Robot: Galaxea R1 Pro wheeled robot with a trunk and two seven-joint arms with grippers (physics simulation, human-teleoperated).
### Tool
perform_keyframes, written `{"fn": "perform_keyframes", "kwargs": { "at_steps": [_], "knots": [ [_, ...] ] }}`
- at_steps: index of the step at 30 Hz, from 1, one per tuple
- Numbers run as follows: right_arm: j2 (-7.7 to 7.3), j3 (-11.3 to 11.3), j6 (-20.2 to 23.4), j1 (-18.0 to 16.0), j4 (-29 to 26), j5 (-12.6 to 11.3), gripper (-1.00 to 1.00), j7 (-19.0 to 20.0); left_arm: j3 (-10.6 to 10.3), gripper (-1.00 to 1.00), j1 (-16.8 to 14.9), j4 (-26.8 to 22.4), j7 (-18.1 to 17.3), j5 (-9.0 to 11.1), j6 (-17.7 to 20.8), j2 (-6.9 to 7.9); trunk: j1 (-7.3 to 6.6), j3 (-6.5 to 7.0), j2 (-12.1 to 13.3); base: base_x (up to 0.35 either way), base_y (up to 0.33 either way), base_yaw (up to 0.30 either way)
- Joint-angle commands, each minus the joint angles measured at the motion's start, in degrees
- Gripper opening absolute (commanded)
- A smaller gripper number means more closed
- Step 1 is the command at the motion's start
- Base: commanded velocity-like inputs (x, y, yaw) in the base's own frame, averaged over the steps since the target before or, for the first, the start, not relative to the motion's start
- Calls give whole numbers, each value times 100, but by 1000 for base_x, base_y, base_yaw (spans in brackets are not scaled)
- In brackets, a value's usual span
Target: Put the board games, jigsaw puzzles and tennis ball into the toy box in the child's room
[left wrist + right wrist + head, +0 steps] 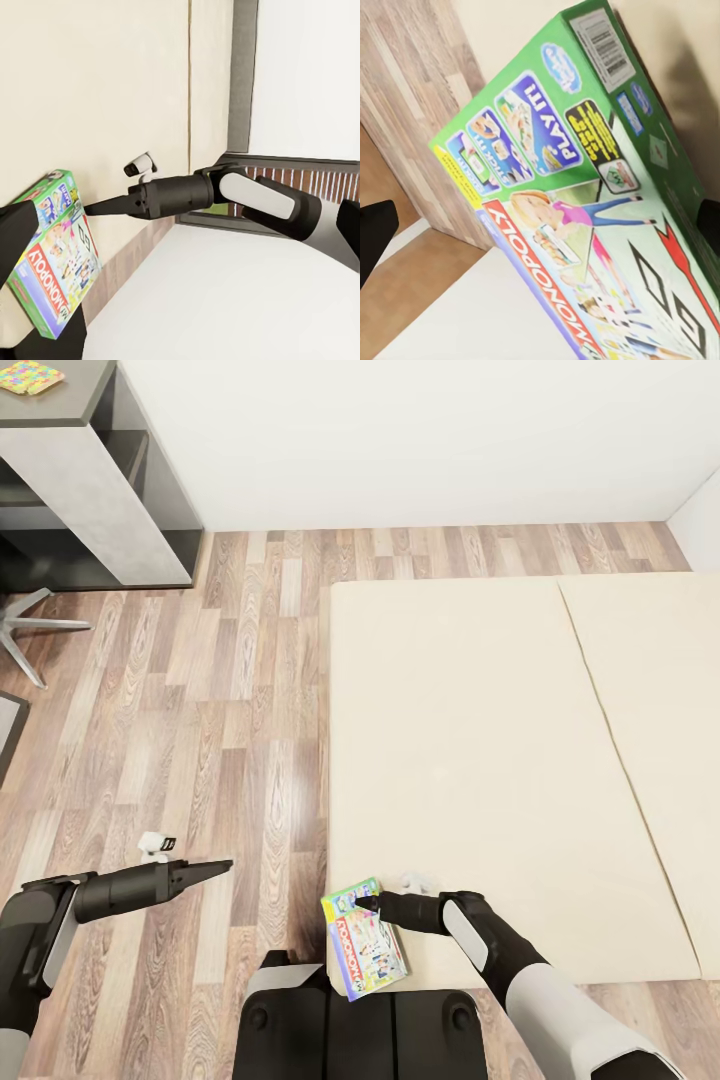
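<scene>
A Monopoly board game (366, 942) lies at the near corner of the bed (480, 760), overhanging its edge; it also shows as the board game (54, 255) and the board game (585, 195). My right gripper (366, 905) is open right over the box's far end, its fingertips (375, 232) spread wide and not clamping it. My left gripper (222, 867) is open and empty above the wood floor, left of the bed. One jigsaw puzzle (30, 376) rests on the table (75, 405) at the far left. The toy box and tennis ball are out of view.
The table's grey side panel and dark lower shelves (120, 510) stand at the far left, with a chair's star base (30, 630) beside them. Wood floor (230, 690) runs between table and bed. A white wall (420, 440) closes the far side.
</scene>
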Motion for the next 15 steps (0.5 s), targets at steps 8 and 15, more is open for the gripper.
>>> {"fn": "perform_keyframes", "kwargs": {
  "at_steps": [8,15],
  "knots": [
    [-1,8,22,-3,-3,-13,100,0,-2,100,0,-1,-23,-3,61,2,2,-4,-6,0,56,0],
    [0,8,22,-2,-3,-14,100,0,-2,100,-2,-1,-23,-3,61,2,2,-4,-6,0,3,0]
  ]
}}
